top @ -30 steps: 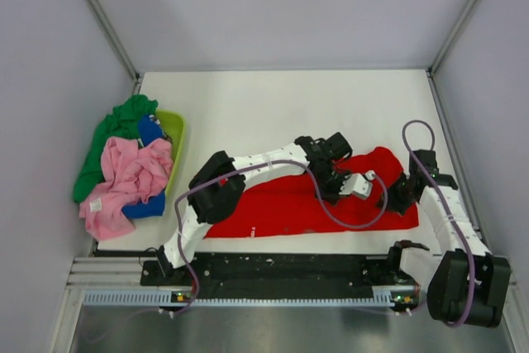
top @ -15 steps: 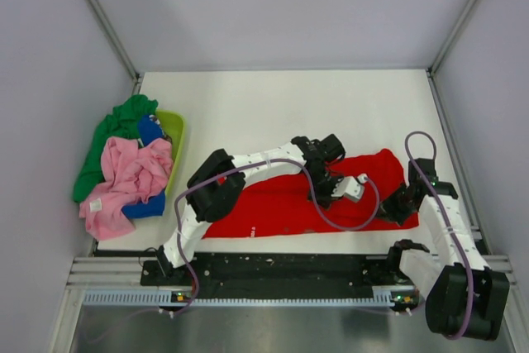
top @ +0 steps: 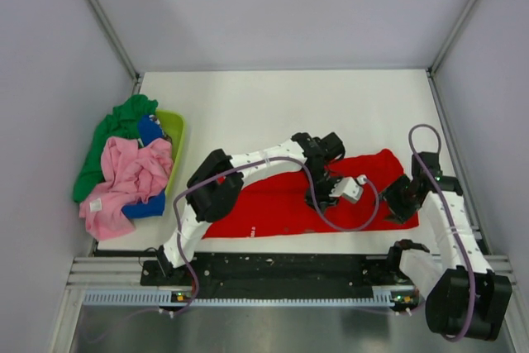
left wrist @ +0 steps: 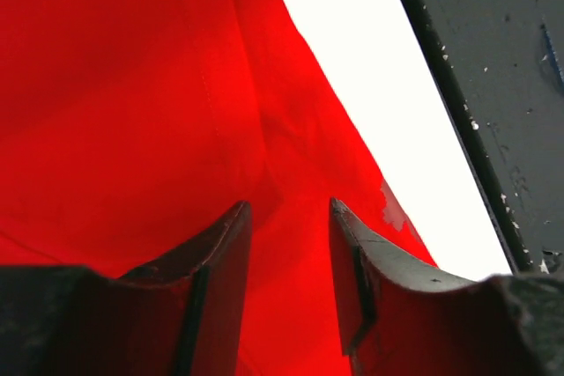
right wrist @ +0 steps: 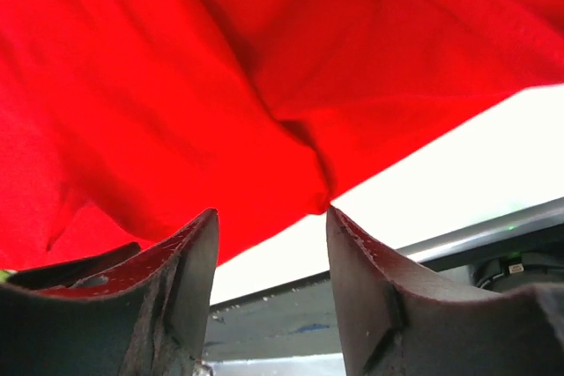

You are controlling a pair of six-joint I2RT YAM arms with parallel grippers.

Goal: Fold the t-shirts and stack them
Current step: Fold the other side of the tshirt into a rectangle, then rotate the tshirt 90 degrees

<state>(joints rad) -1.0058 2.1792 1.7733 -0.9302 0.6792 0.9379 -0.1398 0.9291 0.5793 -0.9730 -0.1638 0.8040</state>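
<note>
At the far left, the green, pink and blue t-shirts (top: pixel 128 175) lie heaped in and over the basket (top: pixel 177 134), well apart from both arms. The red t-shirt (top: pixel 273 204) lies spread on the table (top: pixel 248 105) just ahead of the arm bases, its long axis running left to right along the near edge. The left gripper (left wrist: pixel 286 209) stands over the cloth a little right of its middle, near the front hem, fingers narrowly apart with nothing pinched. The right gripper (right wrist: pixel 271 217) sits at the shirt's right end, fingers apart, a bunched corner of hem just beyond the tips. Each arm is nearest its own part of the hem, so the fold likely begins with both pinching there.
</note>
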